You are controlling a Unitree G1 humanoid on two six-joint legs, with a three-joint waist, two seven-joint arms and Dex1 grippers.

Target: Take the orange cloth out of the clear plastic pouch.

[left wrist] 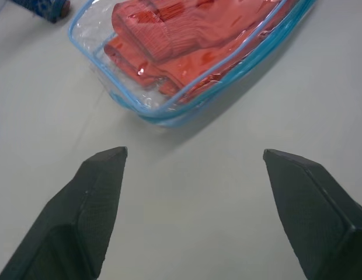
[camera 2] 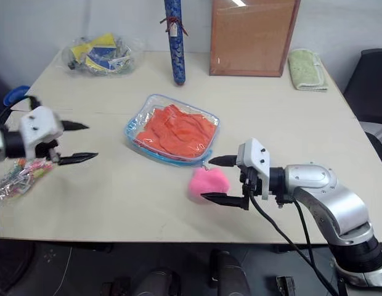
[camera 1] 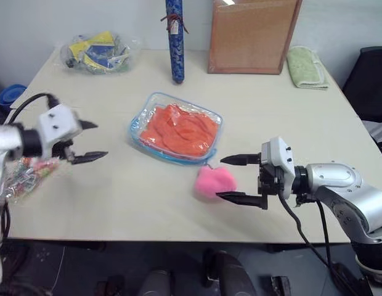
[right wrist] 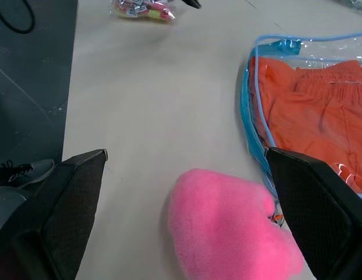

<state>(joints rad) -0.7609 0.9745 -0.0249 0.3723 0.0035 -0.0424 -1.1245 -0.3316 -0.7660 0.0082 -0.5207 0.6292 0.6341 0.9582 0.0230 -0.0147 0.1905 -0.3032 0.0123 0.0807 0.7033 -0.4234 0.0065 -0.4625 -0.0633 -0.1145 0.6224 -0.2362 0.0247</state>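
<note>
The clear plastic pouch [camera 1: 147, 109] with light blue trim lies flat in the middle of the table. The folded orange cloth [camera 1: 178, 131] is inside it. A pink fluffy pom-pom [camera 1: 214, 182] rests on the table at the pouch's near right corner. My right gripper [camera 1: 220, 178] is open, pointing left, and its fingers hover above the pom-pom [right wrist: 228, 227]. My left gripper [camera 1: 100, 140] hovers open to the left of the pouch, pointing toward it with a gap of bare table between. In the left wrist view the pouch's edge [left wrist: 169, 114] lies ahead of the open fingers.
A small clear packet of colourful bits [camera 1: 28, 176] sits at the table's left edge under my left arm. Along the back are a clear bag of yellow and blue items [camera 1: 98, 52], an upright blue tube [camera 1: 175, 40], a brown board [camera 1: 252, 36] and a pale green towel [camera 1: 306, 66].
</note>
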